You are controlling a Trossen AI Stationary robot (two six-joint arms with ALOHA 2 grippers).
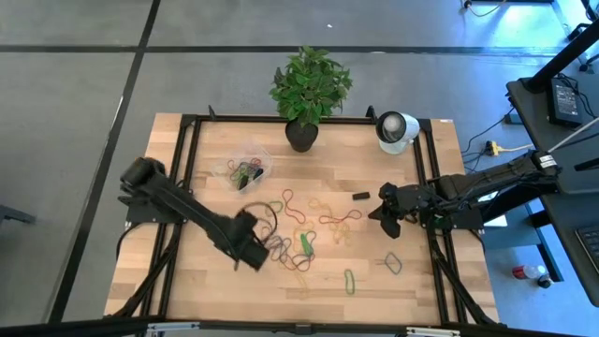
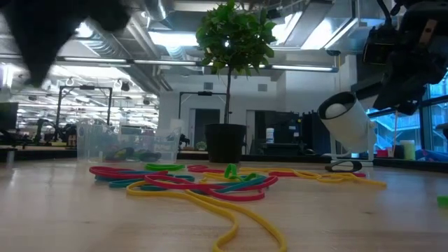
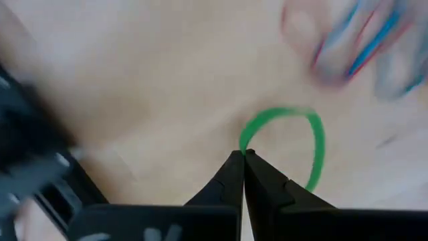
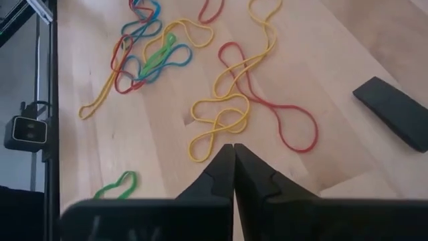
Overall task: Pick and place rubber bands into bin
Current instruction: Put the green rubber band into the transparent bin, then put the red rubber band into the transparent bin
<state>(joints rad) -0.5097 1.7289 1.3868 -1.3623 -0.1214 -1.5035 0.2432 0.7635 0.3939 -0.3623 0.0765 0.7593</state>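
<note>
**Meanwhile, left gripper pinches a green band; right gripper waits closed**

Meanwhile, on the wooden table (image 1: 187, 187), the left gripper (image 3: 243, 155) sits above the near-left part of the surface, its fingers pressed together on the edge of a green rubber band (image 3: 314, 140), which loops out from the fingertips. In the high view this gripper (image 1: 251, 251) is just left of the tangle of rubber bands (image 1: 295, 248) spread over the middle of the table.

The right gripper (image 4: 233, 147) hovers toward the right side of the table, jaws pressed together with nothing between them. Just ahead of it lie a yellow band (image 4: 217, 124) and a red band (image 4: 281, 117), crossing each other. A small black block (image 4: 394, 110) lies near them.

The bin (image 1: 245, 168) stands toward the far left of the table, with several bands already inside. A potted plant (image 1: 307, 94) and a white round object (image 1: 395, 129) stand along the far edge. More loops lie singly near the front edge, one of them green (image 1: 349, 279).
</note>
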